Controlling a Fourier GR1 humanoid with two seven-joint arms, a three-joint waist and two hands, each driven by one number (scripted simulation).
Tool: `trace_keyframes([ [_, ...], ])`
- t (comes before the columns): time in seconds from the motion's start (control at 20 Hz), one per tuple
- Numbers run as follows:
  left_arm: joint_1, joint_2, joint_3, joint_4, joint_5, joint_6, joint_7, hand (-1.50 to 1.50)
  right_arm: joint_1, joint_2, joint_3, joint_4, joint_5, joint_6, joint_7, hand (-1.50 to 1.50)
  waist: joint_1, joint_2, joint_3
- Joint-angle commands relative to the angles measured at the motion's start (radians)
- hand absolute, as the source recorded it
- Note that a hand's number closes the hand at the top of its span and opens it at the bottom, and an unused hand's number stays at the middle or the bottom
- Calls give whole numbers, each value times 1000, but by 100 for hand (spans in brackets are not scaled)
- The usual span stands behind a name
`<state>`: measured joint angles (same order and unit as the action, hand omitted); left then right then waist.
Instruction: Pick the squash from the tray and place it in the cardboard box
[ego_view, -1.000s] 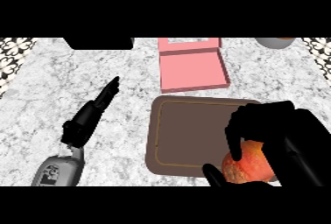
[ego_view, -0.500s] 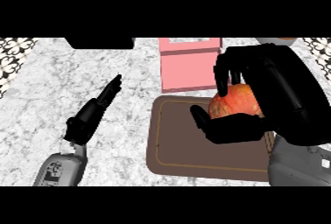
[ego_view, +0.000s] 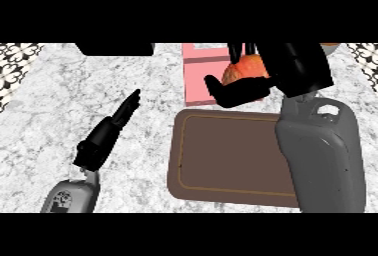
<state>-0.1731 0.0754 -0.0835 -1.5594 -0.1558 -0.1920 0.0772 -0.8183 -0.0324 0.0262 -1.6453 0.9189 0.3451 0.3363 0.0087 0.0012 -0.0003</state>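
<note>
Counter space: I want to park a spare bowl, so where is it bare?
Bare marble lies between the left hand and the brown tray, and left of that hand. The tray is empty. It is crowded where the right hand holds the squash over the pink box.

One head view (the only one) looks steeply down, close over the counter (ego_view: 44, 110).

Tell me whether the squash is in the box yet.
Not yet: the squash is held in the right hand, above the pink box, off the tray.

Right robot hand (ego_view: 255, 82) curls round the squash (ego_view: 244, 69) above the pink box (ego_view: 198, 75); tray (ego_view: 221, 155) bare; left robot hand (ego_view: 111, 132) straight over the surface (ego_view: 44, 110).
</note>
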Motion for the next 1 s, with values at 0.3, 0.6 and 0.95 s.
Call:
trace_keyframes([
  [0.3, -21, -16, 8, 22, -13, 17, -15, 0, -76, 5, 30, 437, 133, -272, -159, 150, 7, 3, 0],
  [0.6, -25, -8, 11, 19, -7, -2, -8, 0, -178, 4, -33, 730, 144, -371, -210, 150, 12, 6, 0],
  [0.95, 35, -21, -17, 22, -29, 4, -47, 0, -179, 21, -152, 923, -7, -381, -264, -150, 12, 5, 0],
])
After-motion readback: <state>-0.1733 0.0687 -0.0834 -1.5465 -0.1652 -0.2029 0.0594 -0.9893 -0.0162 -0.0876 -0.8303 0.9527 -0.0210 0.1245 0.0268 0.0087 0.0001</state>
